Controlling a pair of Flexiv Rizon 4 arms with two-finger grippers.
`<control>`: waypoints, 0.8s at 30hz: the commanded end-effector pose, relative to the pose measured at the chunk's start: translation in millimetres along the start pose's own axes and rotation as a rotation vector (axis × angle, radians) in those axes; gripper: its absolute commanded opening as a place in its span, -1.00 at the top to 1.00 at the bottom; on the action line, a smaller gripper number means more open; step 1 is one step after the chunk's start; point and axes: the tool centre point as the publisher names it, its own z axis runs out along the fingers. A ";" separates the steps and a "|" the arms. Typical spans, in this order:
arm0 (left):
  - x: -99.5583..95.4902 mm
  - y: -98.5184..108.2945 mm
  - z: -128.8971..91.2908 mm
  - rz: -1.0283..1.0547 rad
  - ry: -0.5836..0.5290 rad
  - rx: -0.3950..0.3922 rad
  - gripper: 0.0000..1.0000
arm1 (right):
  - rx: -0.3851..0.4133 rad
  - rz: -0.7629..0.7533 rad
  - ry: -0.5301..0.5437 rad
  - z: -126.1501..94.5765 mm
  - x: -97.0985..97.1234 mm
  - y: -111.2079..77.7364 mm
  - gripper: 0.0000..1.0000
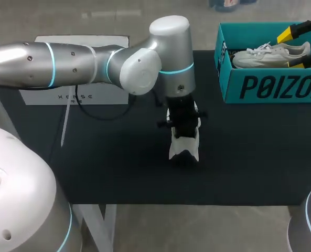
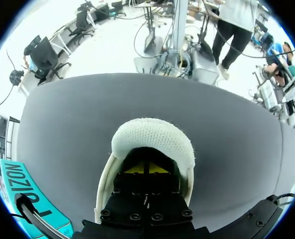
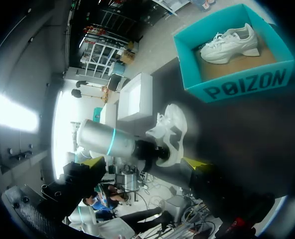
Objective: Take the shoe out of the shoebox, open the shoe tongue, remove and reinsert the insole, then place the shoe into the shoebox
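A white shoe (image 1: 184,140) stands on the black table mat near the middle, heel toward the front edge. My left gripper (image 2: 146,170) is pushed down into the shoe's (image 2: 153,141) opening, its yellow tips pressed together; whether anything is pinched between them is hidden. The teal shoebox (image 1: 270,86) sits at the back right with a second white shoe (image 1: 260,54) lying inside. My right gripper (image 1: 294,48) hangs open in front of the box's right end. In the right wrist view that gripper (image 3: 145,163) is high up, far from the box (image 3: 246,84) and the table shoe (image 3: 171,130), with nothing between its fingers.
A white flat lid or box (image 1: 82,68) lies at the back left of the mat (image 1: 118,157). A thin white strip hangs from my left arm. My left arm (image 1: 92,63) spans the back of the table from the left.
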 end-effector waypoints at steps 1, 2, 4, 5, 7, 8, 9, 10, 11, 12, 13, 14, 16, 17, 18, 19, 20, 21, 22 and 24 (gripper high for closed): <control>-3.7 2.5 0.3 0.001 0.011 0.005 1.00 | 0.001 0.002 -0.003 0.4 0.1 0.6 -1.00; -3.7 2.5 0.3 0.001 0.011 0.005 1.00 | 0.001 0.002 -0.003 0.4 0.1 0.6 -1.00; -3.7 2.5 0.3 0.001 0.011 0.005 1.00 | 0.001 0.002 -0.003 0.4 0.1 0.6 -1.00; -3.7 2.5 0.3 0.001 0.011 0.005 1.00 | 0.001 0.002 -0.003 0.4 0.1 0.6 -1.00; -3.7 2.5 0.3 0.001 0.011 0.005 1.00 | 0.001 0.002 -0.003 0.4 0.1 0.6 -1.00; -3.7 2.5 0.3 0.001 0.011 0.005 1.00 | 0.001 0.002 -0.003 0.4 0.1 0.6 -1.00; -3.7 2.5 0.3 0.001 0.011 0.005 1.00 | 0.001 0.002 -0.003 0.4 0.1 0.6 -1.00; -3.7 2.5 0.3 0.001 0.011 0.005 1.00 | 0.001 0.002 -0.003 0.4 0.1 0.6 -1.00; -3.7 2.5 0.3 0.001 0.011 0.005 1.00 | 0.001 0.002 -0.003 0.4 0.1 0.6 -1.00; -2.6 2.5 1.2 0.012 0.023 -0.013 1.00 | 0.001 0.002 -0.003 0.4 0.1 0.6 -1.00; -2.1 3.3 2.2 0.017 0.032 -0.026 1.00 | 0.001 0.002 -0.003 0.4 0.1 0.6 -1.00; -1.2 3.6 3.0 0.035 0.040 -0.028 1.00 | 0.001 0.002 -0.003 0.4 0.1 0.6 -1.00; 0.4 4.7 4.2 0.057 0.049 -0.027 1.00 | 0.001 0.002 -0.003 0.4 0.1 0.6 -1.00; 1.0 5.9 5.3 0.066 0.068 -0.030 1.00 | 0.001 0.002 -0.003 0.4 0.1 0.6 -1.00; 1.2 6.8 6.7 0.067 0.072 -0.051 1.00 | 0.001 0.002 -0.003 0.4 0.1 0.6 -1.00; 0.8 7.2 7.3 0.082 0.071 -0.038 1.00 | 0.001 0.002 -0.003 0.4 0.1 0.6 -1.00; 0.7 7.2 7.5 0.093 0.068 -0.037 1.00 | 0.001 0.002 -0.003 0.4 0.1 0.6 -1.00; 0.4 6.9 8.3 0.099 0.071 -0.036 1.00 | 0.001 0.002 -0.003 0.4 0.1 0.6 -1.00; -0.1 6.8 9.4 0.108 0.075 -0.029 1.00 | 0.001 0.002 -0.003 0.4 0.1 0.6 -1.00; -1.0 8.2 12.6 0.106 0.078 -0.025 1.00 | 0.001 0.002 -0.003 0.4 0.1 0.6 -1.00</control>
